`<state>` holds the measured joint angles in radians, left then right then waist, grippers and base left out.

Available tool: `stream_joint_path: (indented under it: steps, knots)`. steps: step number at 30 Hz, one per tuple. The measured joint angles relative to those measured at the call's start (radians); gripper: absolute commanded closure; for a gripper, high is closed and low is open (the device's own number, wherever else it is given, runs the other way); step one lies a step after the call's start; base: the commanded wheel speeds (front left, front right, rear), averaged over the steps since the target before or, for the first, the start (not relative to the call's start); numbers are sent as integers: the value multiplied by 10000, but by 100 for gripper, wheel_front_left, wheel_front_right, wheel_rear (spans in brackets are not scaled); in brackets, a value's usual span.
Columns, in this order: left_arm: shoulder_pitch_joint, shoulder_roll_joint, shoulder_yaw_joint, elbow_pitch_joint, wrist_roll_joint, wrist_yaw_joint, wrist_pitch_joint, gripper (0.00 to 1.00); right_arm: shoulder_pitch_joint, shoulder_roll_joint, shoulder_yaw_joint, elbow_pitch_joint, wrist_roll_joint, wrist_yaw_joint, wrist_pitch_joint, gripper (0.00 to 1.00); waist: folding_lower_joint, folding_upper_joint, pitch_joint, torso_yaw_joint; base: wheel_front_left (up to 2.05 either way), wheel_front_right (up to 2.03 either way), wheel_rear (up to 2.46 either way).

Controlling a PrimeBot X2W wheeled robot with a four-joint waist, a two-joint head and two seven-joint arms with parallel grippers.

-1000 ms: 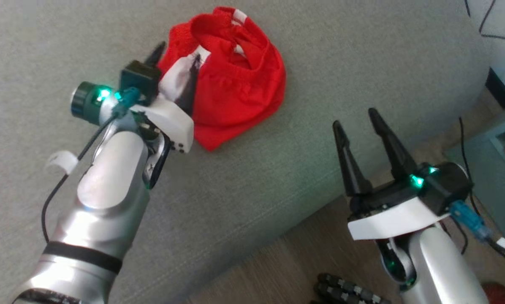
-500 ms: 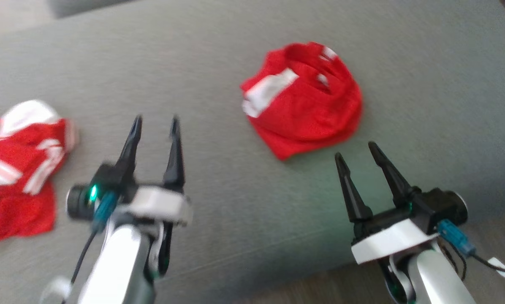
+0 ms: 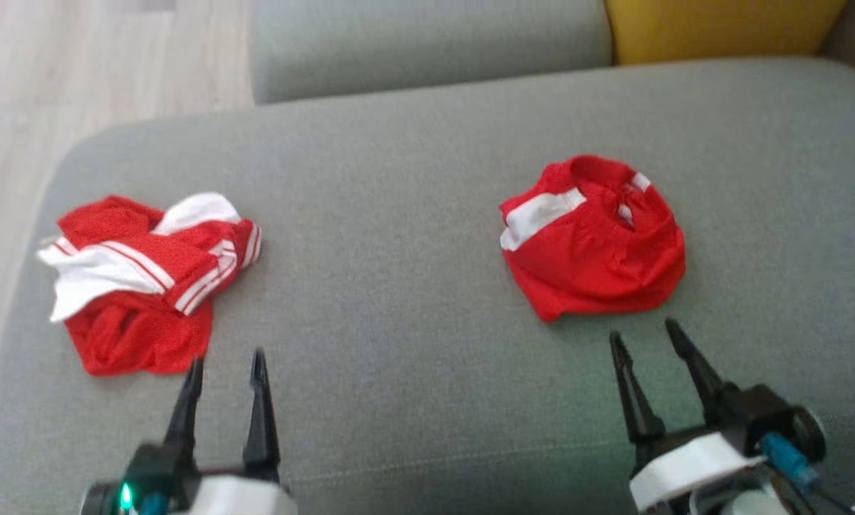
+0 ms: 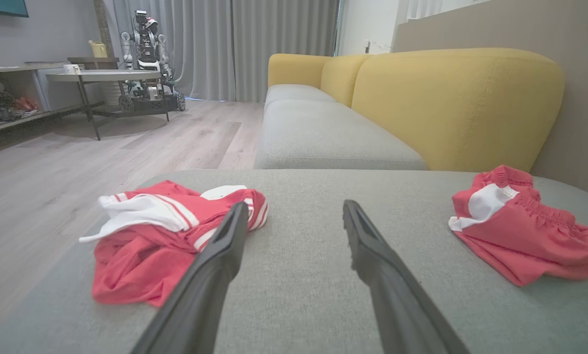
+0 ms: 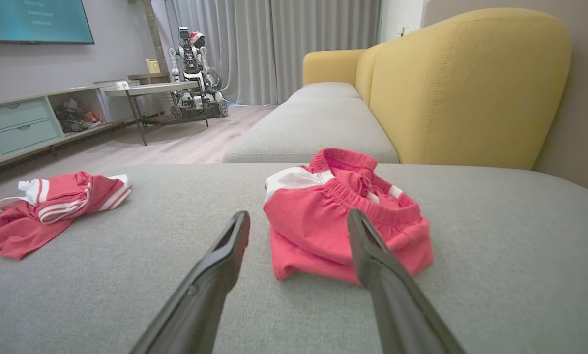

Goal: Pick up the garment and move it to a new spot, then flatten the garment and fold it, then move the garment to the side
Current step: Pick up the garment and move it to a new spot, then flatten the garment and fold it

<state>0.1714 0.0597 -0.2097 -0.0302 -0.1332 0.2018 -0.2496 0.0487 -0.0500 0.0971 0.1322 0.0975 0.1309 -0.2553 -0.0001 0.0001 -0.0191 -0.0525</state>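
Two red garments lie on the grey sofa seat (image 3: 399,300). A crumpled red garment with white stripes (image 3: 141,279) lies at the left, just beyond and left of my left gripper (image 3: 227,357). A compact, bunched-up red garment with a white patch (image 3: 592,243) lies at the right, just beyond my right gripper (image 3: 644,330). Both grippers hover open and empty over the seat's front part. In the left wrist view my left gripper (image 4: 295,205) points between the striped garment (image 4: 151,236) and the bunched-up one (image 4: 520,236). In the right wrist view my right gripper (image 5: 299,215) points at the bunched-up garment (image 5: 333,216).
A yellow backrest cushion (image 3: 720,28) rises behind the seat, and a second grey seat cushion (image 3: 427,43) continues beyond it. Wooden floor (image 3: 77,64) lies past the sofa's left edge. Across the room, another robot (image 4: 149,64) stands by a table.
My left gripper has drawn back from the bunched-up red garment to the seat's front left. The head camera has swung, bringing the striped garment and the sofa back into view.
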Motion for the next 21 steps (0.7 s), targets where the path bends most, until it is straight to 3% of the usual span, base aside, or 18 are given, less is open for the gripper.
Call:
stream_joint_path:
  steps: [7, 21]
  knots:
    - [1359, -8, -27, -389, 174, 376, 0, 0, 659, 40, -134, -75, -12, 0, 0, 0, 0, 0, -539, 11, 0, 0, 0]
    - [1341, -8, -213, -579, 690, 581, 0, 0, 700, 42, -63, -128, -82, 0, 0, 0, 0, 0, -604, -126, 0, 0, 0]
